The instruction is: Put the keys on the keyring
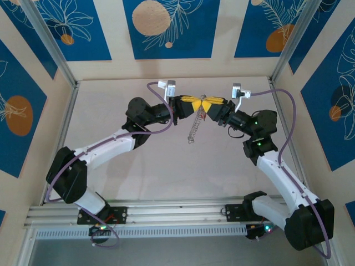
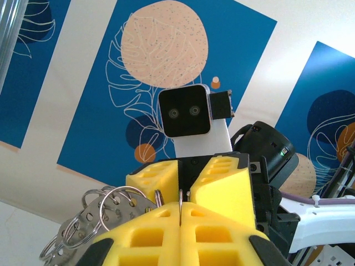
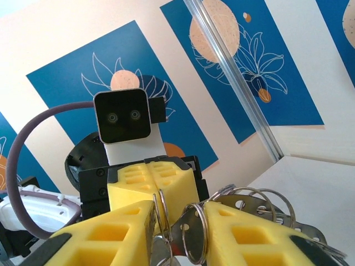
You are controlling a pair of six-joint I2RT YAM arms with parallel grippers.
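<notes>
**Ring at risk mid-handover**

Could lose the thin silver split-ring keyring [image 2: 180, 206] if drawn apart before a firm second grip: slides off the pocketed yellow pads [image 2: 222, 244], falls to the pale counter [image 1: 111, 100]. Could also twist out under the dangling bunch of silver rings and perforated metal strip [image 1: 192, 130], hanging toward 6 o'clock from the meeting point and loading the pinch. Cannot pick out a key among the metal, so may thread the wrong loop.

Holds the keyring in the air over the counter's 12 o'clock half, left jaws reaching in from 9 o'clock, right jaws from 3 o'clock. Left jaws: pressed fully together, pinching the keyring edge-on. Right jaws: parted narrowly around the keyring's far edge and part of the bunch; cannot tell whether clamped or merely touching.
</notes>
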